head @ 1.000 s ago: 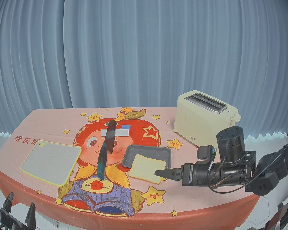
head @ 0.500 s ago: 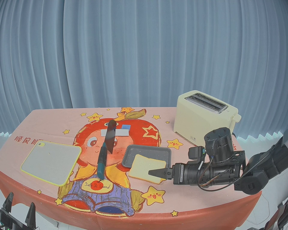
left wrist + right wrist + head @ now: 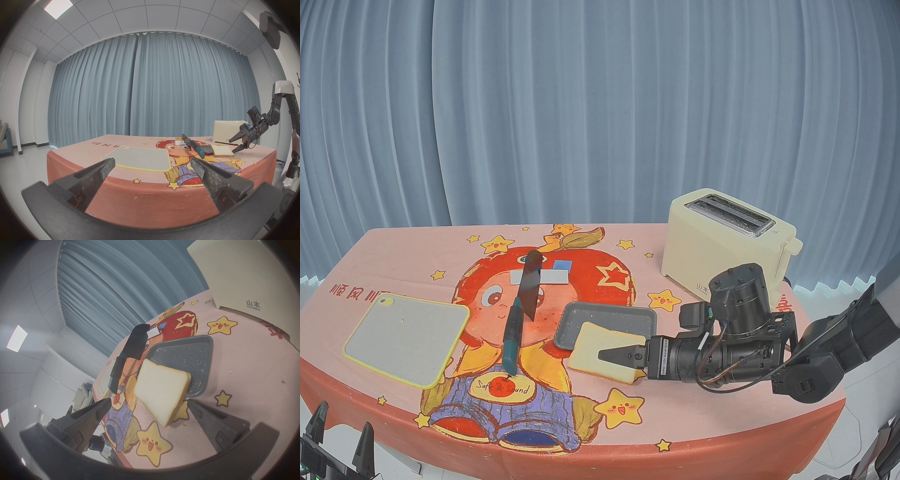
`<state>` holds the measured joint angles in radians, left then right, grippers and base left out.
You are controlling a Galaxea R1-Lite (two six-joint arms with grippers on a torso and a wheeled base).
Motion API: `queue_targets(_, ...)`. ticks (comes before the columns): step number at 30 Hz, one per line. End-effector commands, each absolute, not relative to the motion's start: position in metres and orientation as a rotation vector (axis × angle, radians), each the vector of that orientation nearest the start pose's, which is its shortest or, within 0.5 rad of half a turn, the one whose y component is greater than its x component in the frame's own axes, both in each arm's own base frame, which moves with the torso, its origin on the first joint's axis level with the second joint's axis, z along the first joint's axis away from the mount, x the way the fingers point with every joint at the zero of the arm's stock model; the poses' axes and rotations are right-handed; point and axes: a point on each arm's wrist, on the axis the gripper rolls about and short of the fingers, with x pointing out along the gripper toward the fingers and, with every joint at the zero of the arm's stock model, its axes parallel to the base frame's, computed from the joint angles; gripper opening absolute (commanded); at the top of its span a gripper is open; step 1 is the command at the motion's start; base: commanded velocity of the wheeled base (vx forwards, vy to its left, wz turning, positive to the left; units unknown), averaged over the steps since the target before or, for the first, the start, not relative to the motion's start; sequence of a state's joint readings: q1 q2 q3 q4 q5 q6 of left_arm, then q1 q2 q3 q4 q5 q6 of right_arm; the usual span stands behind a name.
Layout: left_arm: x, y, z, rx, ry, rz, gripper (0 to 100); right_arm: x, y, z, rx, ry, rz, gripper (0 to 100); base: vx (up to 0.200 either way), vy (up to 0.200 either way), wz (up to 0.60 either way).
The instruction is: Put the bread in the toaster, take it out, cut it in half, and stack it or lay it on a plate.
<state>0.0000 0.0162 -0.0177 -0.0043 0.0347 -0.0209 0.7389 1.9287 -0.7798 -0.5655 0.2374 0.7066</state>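
At the front of the worktop (image 3: 687, 406), head view: one whole, pale bread slice (image 3: 589, 350) lies tilted, its far edge propped on the near rim of a grey tray (image 3: 606, 312).
Right hand, head view: the right hand (image 3: 615, 356) lies low and level, its tips over the slice's right side.
Toaster, head view: a cream toaster (image 3: 725, 244) stands behind that arm; both slots look empty.
Cutting things, head view: a teal-handled knife (image 3: 520, 309) lies left of the tray, and a yellow-rimmed cutting board (image 3: 406, 337) lies farther left, with nothing on it.
Left hand, left wrist view: the left hand (image 3: 153, 164) is released, fingers wide apart, off the worktop's edge and well apart from the bread.
Right hand, left wrist view: its fingers are spread, just beside the slice.
Bread, right wrist view: the slice (image 3: 159, 390) sits between the two open fingers, not yet pinched; whether a finger touches it is unclear.
Progress: likely nothing is finished. The bread looks untoasted and uncut, so grasping, toasting, removing, halving and plating all seem to remain.
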Motion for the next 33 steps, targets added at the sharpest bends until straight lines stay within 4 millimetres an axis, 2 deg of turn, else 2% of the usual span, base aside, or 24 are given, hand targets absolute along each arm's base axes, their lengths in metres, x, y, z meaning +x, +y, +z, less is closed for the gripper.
queue_targets(1, -0.022, 0.001, 0.076, -0.021, 0.006, 0.035, 100, 0.244, 0.23, 0.093, 0.482, 0.893, 0.69, 100, 0.0, 0.0, 0.0)
queue_targets(9, -0.022, 0.001, 0.076, -0.021, 0.006, 0.035, 100, 0.247, 0.236, 0.094, 0.505, 0.892, 0.688, 100, 0.0, 0.0, 0.0)
queue_targets(18, -0.022, 0.001, 0.076, -0.021, 0.006, 0.034, 100, 0.252, 0.244, 0.084, 0.503, 0.916, 0.68, 100, 0.0, 0.0, 0.0)
queue_targets(19, -0.022, 0.001, 0.076, -0.021, 0.006, 0.035, 100, 0.253, 0.244, 0.082, 0.501, 0.922, 0.677, 0, 0.0, 0.0, 0.0)
queue_targets(33, -0.022, 0.001, 0.076, -0.021, 0.006, 0.034, 100, 0.251, 0.245, 0.084, 0.523, 0.922, 0.666, 0, 0.0, 0.0, 0.0)
